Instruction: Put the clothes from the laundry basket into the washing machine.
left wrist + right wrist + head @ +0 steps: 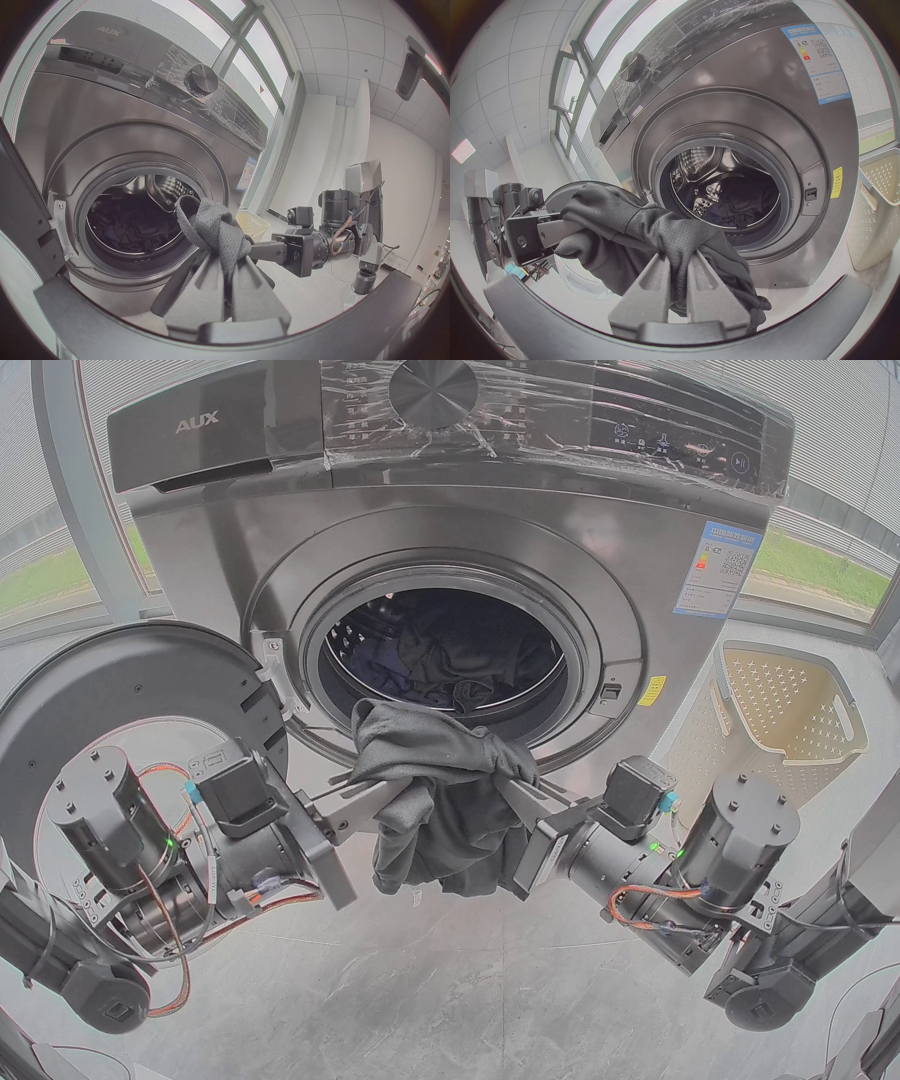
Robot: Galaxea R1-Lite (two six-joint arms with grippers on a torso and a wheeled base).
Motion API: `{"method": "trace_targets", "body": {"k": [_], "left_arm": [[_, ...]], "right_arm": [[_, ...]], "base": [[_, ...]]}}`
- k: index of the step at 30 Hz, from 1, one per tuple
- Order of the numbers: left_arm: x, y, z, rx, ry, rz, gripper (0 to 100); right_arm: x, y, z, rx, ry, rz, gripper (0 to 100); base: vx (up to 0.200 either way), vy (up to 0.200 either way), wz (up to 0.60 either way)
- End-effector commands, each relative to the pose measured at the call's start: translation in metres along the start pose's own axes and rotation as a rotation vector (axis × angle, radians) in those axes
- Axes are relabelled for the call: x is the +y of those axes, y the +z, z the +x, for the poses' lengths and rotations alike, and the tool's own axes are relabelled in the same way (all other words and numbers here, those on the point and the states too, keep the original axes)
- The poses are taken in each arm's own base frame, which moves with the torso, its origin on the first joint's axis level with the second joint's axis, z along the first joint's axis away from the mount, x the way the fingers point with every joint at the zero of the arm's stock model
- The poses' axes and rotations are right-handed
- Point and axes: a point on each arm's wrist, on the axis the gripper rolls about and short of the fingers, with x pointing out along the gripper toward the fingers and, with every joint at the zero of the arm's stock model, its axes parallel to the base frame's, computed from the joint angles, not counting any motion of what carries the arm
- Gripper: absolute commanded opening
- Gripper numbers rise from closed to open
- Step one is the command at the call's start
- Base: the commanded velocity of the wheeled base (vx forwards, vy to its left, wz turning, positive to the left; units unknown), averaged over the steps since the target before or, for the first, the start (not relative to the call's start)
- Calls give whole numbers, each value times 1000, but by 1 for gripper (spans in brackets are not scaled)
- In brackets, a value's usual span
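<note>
Head view: both arms come in from the lower corners of the frame and meet at centre, forearms angled inward and upward toward the washing machine [487, 538].

- Left gripper [398, 791], centre-left, is clamped on one side of a dark grey garment [441, 810]. In the left wrist view, its fingers [206, 281] are pinched together on the mesh cloth [213, 229].
- Right gripper [514, 787], centre-right, is closed on the opposite side of the same garment. In the right wrist view, the gripper [678, 274] has cloth [647, 229] bunched between its fingers.
- Each wrist view also shows the other arm's gripper farther off, gripping the cloth: the right one [257, 251] and the left one [560, 230].

Containers:
- The drum [375, 641], centre frame, has its door [122, 679] swung open at left. Dark clothes [459, 660] are heaped inside.
- The cream laundry basket [797, 721] sits at right beside the machine, with its perforated inner walls in sight.

Garment: it is held in the air just in front of the drum's lower rim, clear of the floor. The top edge is bunched across the frame between the two grippers. The bulk hangs straight down, with the long axis roughly vertical.
</note>
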Motion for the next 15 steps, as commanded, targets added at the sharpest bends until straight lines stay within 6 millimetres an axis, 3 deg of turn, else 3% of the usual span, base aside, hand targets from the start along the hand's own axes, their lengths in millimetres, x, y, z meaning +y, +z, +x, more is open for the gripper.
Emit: {"method": "trace_targets", "body": {"k": [1, 2, 15], "left_arm": [[3, 3, 9, -20, -1, 3, 0], [4, 4, 13, -31, 6, -5, 0], [13, 33, 33, -196, 101, -29, 0]], "right_arm": [[1, -13, 2, 19, 8, -4, 0], [0, -17, 2, 30, 7, -6, 100], [-2, -70, 4, 193, -5, -52, 100]], "base": [[0, 0, 0], [0, 0, 0], [0, 0, 0]]}}
